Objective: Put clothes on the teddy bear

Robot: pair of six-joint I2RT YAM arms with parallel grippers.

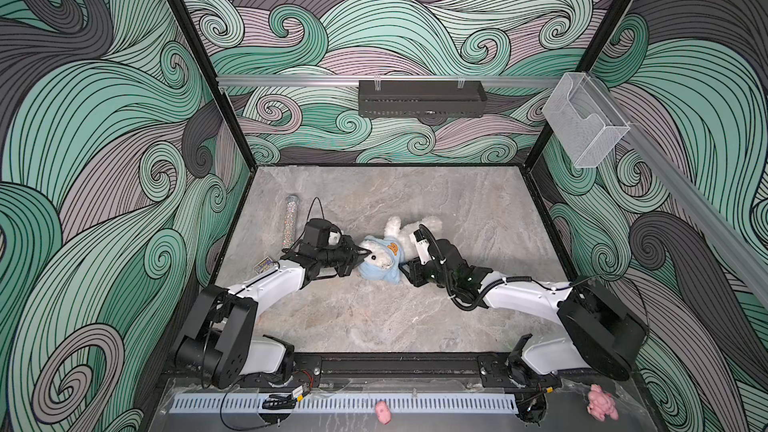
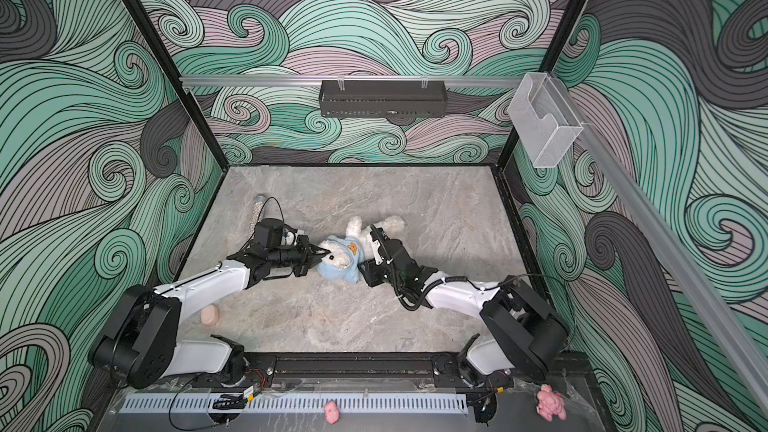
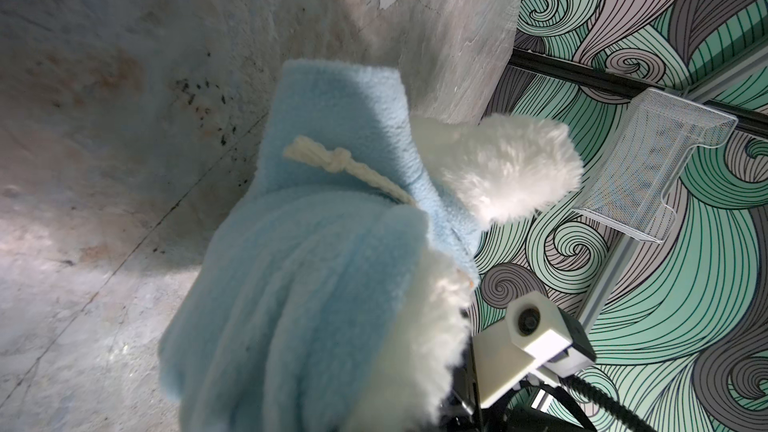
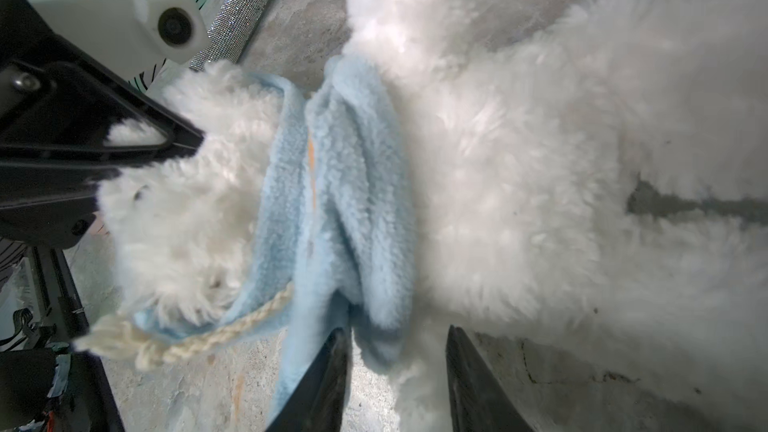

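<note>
1. Closest to the lens in the right wrist view is the right end effector [image 4: 397, 330]. Its two black fingers stand apart and straddle the lower fold of the light blue hoodie [image 4: 357, 184]. One finger brushes the fleece, but I see nothing clamped.
2. The teddy bear [image 1: 403, 231] lies face up near the middle of the desk [image 1: 415, 317], with its head toward the left arm and its legs toward the right and slightly back.
3. Done so far, as I read it: the head is through the neck opening. The hoodie sits bunched in a ring around the neck and upper chest. Blue fleece spreads under the head, and the orange patch [image 1: 392, 248] faces up in both top views.
4. Left to do: the belly and legs are bare white fur, so the hem has to come down over the torso. One raised limb looks bare, and I cannot tell whether either arm is inside a sleeve. I put the job at under halfway.
5. The cream drawstring [image 4: 199, 342] hangs loose beside the face.
6. The left end effector [image 1: 362, 252] is closed at the bear's head. I cannot tell whether it pinches fur or the hood's edge.
7. Farther out, a glitter tube [image 1: 291, 222] and a small printed packet [image 1: 264, 265] lie near the left arm. Two pink plush toys [image 1: 383, 411] sit at the front edge, well apart from both arms.
</note>
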